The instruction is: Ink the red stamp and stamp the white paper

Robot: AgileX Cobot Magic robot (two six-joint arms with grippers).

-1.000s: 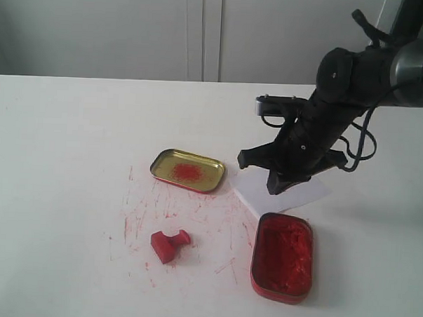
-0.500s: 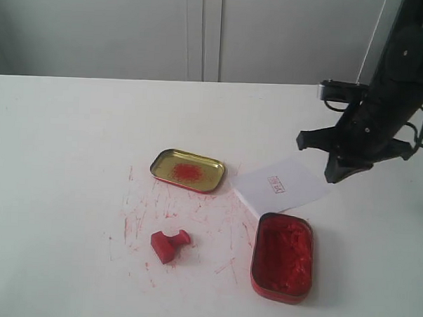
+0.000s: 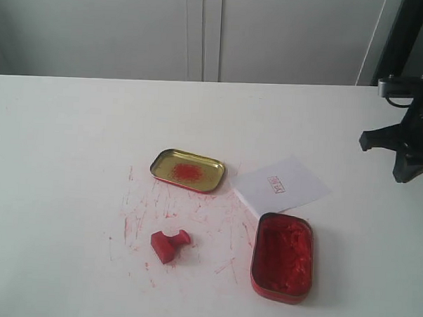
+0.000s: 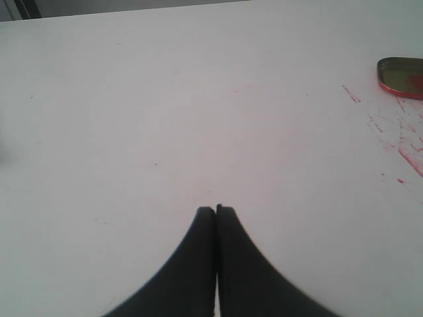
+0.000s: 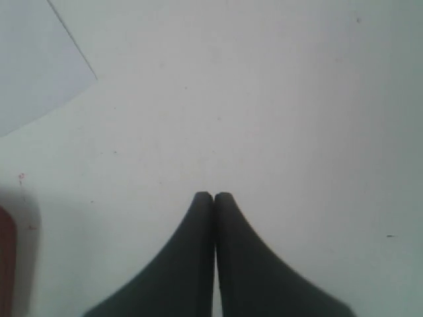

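The red stamp point(image 3: 169, 244) lies on its side on the red-scratched tabletop, left of the open red ink tin point(image 3: 282, 256). The white paper point(image 3: 280, 185) lies flat behind the tin and bears a small red rectangular print. Only one corner of the paper point(image 5: 36, 63) shows in the right wrist view. My right gripper point(image 5: 213, 195) is shut and empty over bare table; in the exterior view my right gripper point(image 3: 406, 177) hangs at the far right edge, well away from the paper. My left gripper point(image 4: 216, 209) is shut and empty over bare table, outside the exterior view.
A gold tin lid point(image 3: 188, 170) with a red smudge sits behind the stamp; the lid's edge point(image 4: 400, 76) shows in the left wrist view. Red scratch marks point(image 3: 195, 214) cover the table between the lid, the stamp and the ink tin.
The right arm has swung from over the paper out to the far right edge of the table, uncovering the paper and its red print. The stamp, tins and paper have not moved.
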